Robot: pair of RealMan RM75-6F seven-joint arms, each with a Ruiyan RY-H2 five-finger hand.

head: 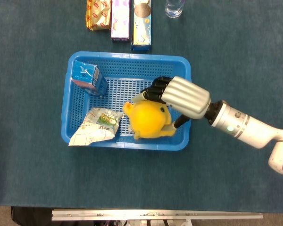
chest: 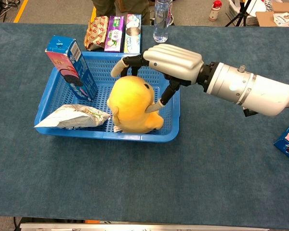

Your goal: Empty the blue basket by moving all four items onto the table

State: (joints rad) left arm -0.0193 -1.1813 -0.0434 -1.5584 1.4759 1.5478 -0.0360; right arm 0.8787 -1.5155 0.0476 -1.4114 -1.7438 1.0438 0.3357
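**Robot hand closes on plush toy as basket clear-out reaches its softest item**

A round yellow plush toy (chest: 134, 104) sits at the near right corner of the blue perforated plastic basket (chest: 70, 132), low centre of the chest view, with the robot's silver-backed right hand (chest: 160, 67) arched over its top. The dark fingers (chest: 126, 63) curl down past the toy's far side while the thumb presses into its right flank, so the hand is wrapped around the plush rather than spread open; whether the toy has left the basket floor cannot be told. The left hand appears in neither view.

The toy looks light and squashy, likely to give under pressure and unlikely to slip or suffer from a firm squeeze. Its rounded body offers the best hold across the widest part, fingers behind and thumb in front, as the hand is placed now. It stands taller than the basket wall, so it should clear the rim with a modest lift.

To its left, a crumpled white and green snack packet (chest: 70, 117) lies flat against the near wall, thin and crackly, probably best pinched at an edge. Further back at the left, an upright blue cardboard carton (chest: 71, 65) leans against the basket's left wall, stiff enough to be grasped by its sides.

Beyond the basket, at the top of the frame, three snack packs (chest: 114, 32) and a clear plastic bottle (chest: 162, 20) rest on the dark blue table covering (chest: 135, 183).
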